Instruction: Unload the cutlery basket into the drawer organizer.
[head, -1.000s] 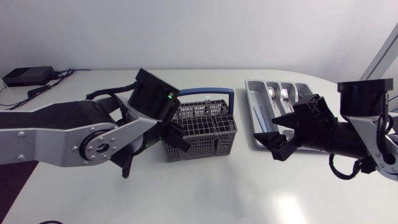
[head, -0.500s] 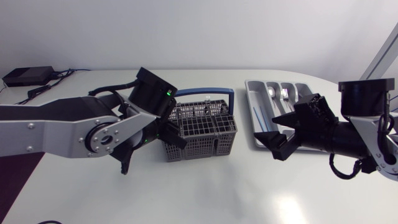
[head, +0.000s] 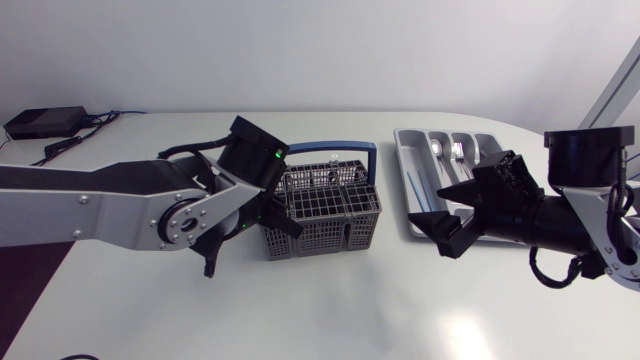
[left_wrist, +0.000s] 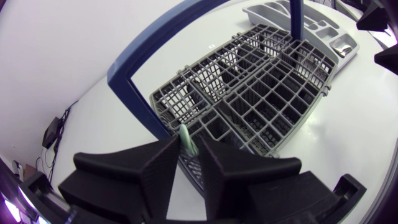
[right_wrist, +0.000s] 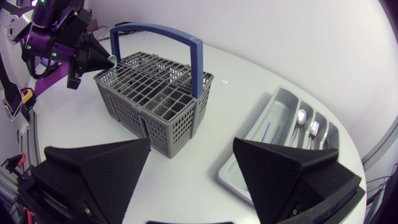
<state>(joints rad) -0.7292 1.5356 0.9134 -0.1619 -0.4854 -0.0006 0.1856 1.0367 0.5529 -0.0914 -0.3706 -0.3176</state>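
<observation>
Standing near the middle of the tabletop (head: 350, 300), the grey cutlery basket (head: 330, 215) has its blue handle (head: 330, 147) raised upright over it. At the basket's corner nearest to the left arm, a pale green handle (left_wrist: 185, 132) sticks up out of a cell. The left tool (left_wrist: 189, 144) is clenched on this green handle, one finger on each side. The grey drawer organizer (head: 408, 150) lies beside the basket, toward the right arm, apart from it. A spoon (head: 437, 150), a fork (head: 457, 150) and a thin blue stick (head: 412, 190) lie in separate compartments of it. The right tool (right_wrist: 191, 142) hangs above the tabletop at the organizer's near end, released, with fingers wide apart and nothing between them. A small printed mark (right_wrist: 224, 79) on the tabletop by the basket is too small to read.
</observation>
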